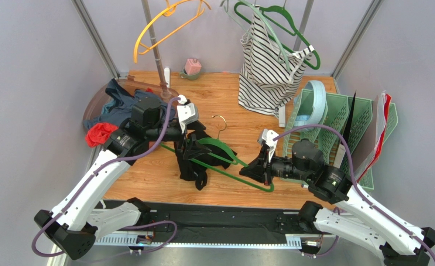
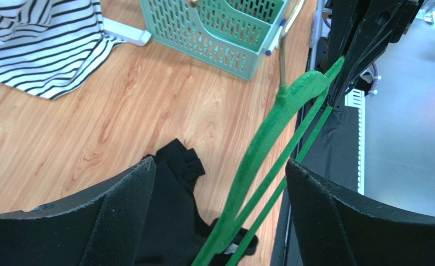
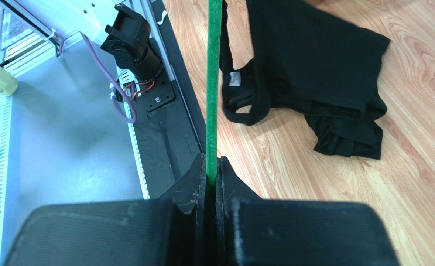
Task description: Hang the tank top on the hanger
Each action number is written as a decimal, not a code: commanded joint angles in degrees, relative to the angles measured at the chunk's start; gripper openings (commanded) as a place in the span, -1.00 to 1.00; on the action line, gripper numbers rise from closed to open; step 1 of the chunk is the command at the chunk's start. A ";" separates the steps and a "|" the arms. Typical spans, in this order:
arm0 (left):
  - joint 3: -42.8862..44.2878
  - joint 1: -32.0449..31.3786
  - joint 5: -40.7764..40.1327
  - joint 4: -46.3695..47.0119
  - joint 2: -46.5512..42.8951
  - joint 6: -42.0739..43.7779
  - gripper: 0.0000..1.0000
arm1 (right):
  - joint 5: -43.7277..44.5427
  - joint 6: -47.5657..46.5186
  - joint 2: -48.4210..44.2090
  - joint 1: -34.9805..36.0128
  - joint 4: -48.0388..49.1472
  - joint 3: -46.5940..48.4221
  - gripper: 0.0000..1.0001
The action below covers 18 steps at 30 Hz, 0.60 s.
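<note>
The black tank top (image 1: 194,160) lies crumpled on the wooden table, also seen in the left wrist view (image 2: 170,210) and the right wrist view (image 3: 314,61). The dark green hanger (image 1: 221,151) is tilted above the table, and its left end is in the air, clear of the top's fabric. My right gripper (image 1: 258,169) is shut on the hanger's upper arm, with the arm pinched between its pads (image 3: 212,166). My left gripper (image 1: 192,148) hovers over the top with its jaws wide open (image 2: 219,166). The hanger's arm (image 2: 269,138) passes between the left fingers, touching neither.
A striped top (image 1: 267,66) hangs on another dark green hanger at the back. A yellow hanger (image 1: 164,25) hangs on a pole (image 1: 156,50). Mint-green file racks (image 1: 342,116) stand at right. A blue-grey garment (image 1: 114,102) and a red cloth (image 1: 100,133) lie at left.
</note>
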 commanded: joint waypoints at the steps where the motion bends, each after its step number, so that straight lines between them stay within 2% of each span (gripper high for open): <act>1: 0.74 -0.86 3.16 0.72 0.47 1.59 0.67 | -2.57 -0.58 -0.88 0.28 3.54 2.89 -1.00; 4: 0.92 -1.30 5.01 0.81 1.44 1.32 0.36 | -1.96 -1.37 -0.97 0.20 3.54 2.71 -1.00; 9: 1.00 -2.27 7.20 0.63 1.88 0.88 0.01 | -0.03 -3.12 -0.88 0.20 3.37 2.71 -1.00; 11: 1.00 -2.36 9.13 0.55 1.97 0.62 -0.21 | 1.12 -4.62 -0.53 0.11 3.63 2.71 -1.00; 12: 0.92 -2.36 9.66 0.55 1.97 0.44 -0.39 | 2.26 -5.06 -0.53 0.19 3.72 2.71 -1.00; 14: 0.83 -2.44 11.76 0.46 1.97 0.27 -0.59 | 3.40 -7.08 -0.10 0.02 4.15 2.63 -1.00; 15: 0.83 -2.44 12.30 0.37 1.97 0.09 -0.78 | 4.98 -7.60 -0.01 0.02 4.33 2.63 -1.00; 18: 0.74 -2.44 13.18 -0.07 1.45 0.18 -1.00 | 9.19 -11.12 0.26 -0.42 4.94 2.10 -1.00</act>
